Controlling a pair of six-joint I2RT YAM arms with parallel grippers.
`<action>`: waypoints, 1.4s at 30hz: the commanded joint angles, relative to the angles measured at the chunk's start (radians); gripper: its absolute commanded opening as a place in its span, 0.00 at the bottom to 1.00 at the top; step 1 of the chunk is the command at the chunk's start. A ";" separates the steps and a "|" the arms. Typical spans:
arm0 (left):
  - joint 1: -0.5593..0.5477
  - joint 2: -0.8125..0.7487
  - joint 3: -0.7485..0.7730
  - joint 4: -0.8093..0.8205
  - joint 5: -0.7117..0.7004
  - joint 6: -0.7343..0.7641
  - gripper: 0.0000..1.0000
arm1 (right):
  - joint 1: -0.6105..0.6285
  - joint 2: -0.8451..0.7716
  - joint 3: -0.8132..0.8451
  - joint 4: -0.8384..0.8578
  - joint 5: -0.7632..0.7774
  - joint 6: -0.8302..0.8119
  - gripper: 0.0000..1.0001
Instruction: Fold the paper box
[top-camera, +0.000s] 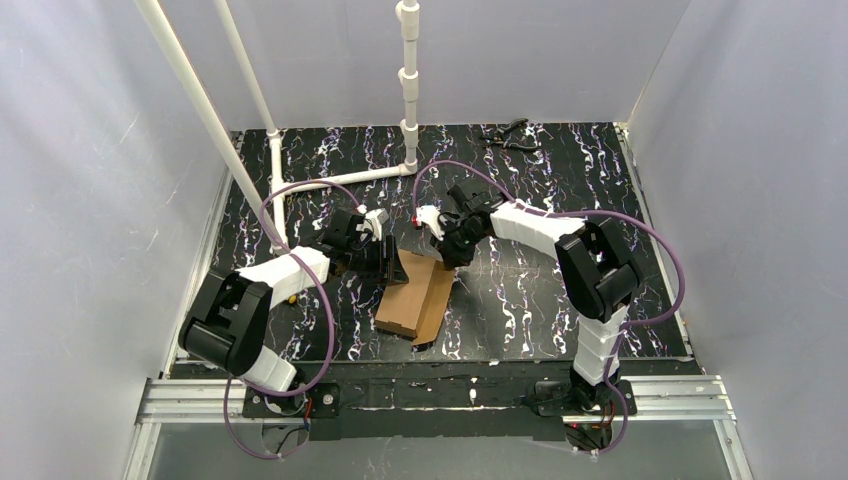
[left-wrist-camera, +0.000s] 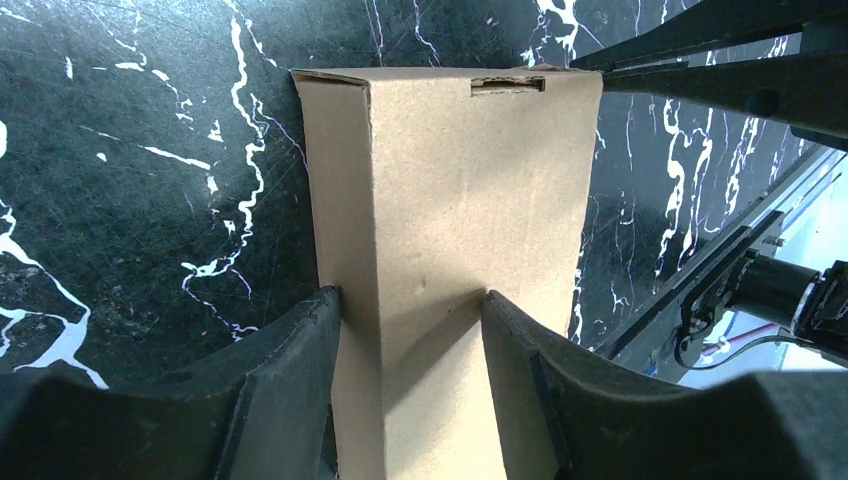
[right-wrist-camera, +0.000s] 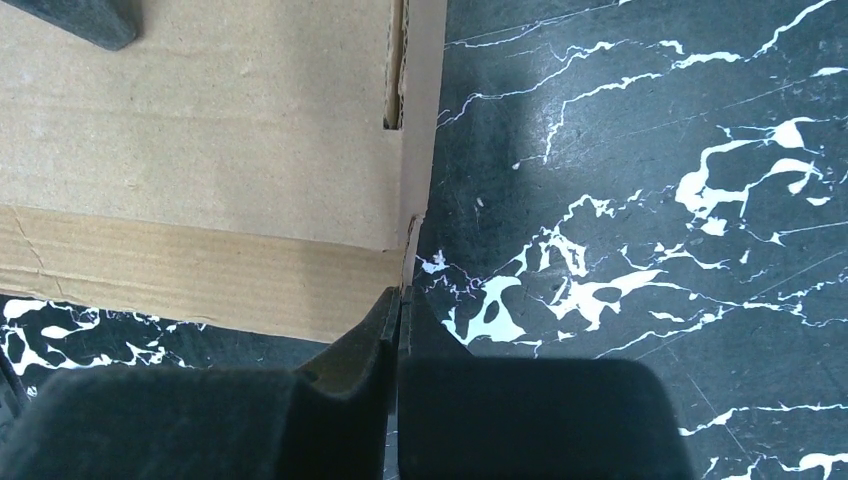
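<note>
Brown cardboard, the paper box (top-camera: 415, 295), lies partly folded near the middle of the black, white-veined table (top-camera: 560, 300). It slants from between my two wrists toward the near edge. My left arm (top-camera: 290, 272) reaches in from the left and my right arm (top-camera: 540, 228) from the right, and both meet at the end of the box farthest from my bases. My left jaws stand apart astride that end, one side against the narrow side wall and the other over the broad top panel. Whether they press the cardboard or only bracket it I cannot tell. At the same end of that panel a small slot (left-wrist-camera: 507, 85) is cut near the edge. My right jaws are closed, and a thin flap (right-wrist-camera: 420, 120), seen almost edge-on, runs down into the seam between them, so they pinch the box by that flap at its corner
</note>
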 joint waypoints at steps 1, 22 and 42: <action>-0.019 0.032 0.021 -0.001 0.000 -0.008 0.50 | 0.038 0.005 0.040 -0.020 -0.033 -0.012 0.05; -0.042 0.061 0.045 0.013 -0.002 -0.028 0.50 | 0.101 0.120 0.203 -0.148 0.027 0.054 0.07; -0.042 0.026 0.000 -0.014 -0.137 -0.147 0.50 | 0.039 -0.020 0.168 -0.172 0.014 0.047 0.56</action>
